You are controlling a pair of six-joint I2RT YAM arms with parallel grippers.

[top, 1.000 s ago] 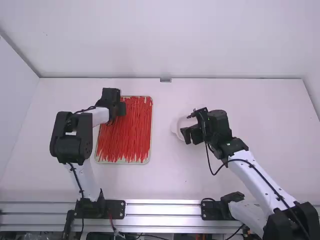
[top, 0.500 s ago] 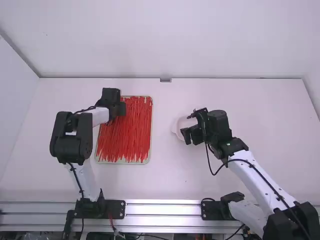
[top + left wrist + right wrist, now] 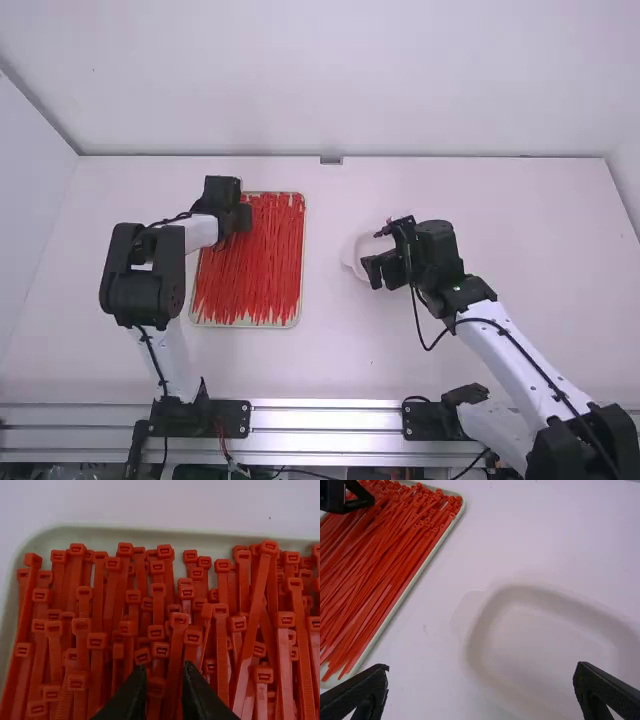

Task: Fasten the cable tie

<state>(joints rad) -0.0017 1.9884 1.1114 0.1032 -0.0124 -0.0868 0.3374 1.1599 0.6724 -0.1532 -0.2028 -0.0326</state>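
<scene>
Left pincer (image 3: 163, 666) amid cable ties (image 3: 158, 591)

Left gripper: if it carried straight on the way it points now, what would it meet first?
The left gripper points into the heap of red cable ties on the tray, so it would likely meet those ties first. The remaining gap is hard to judge.
</scene>
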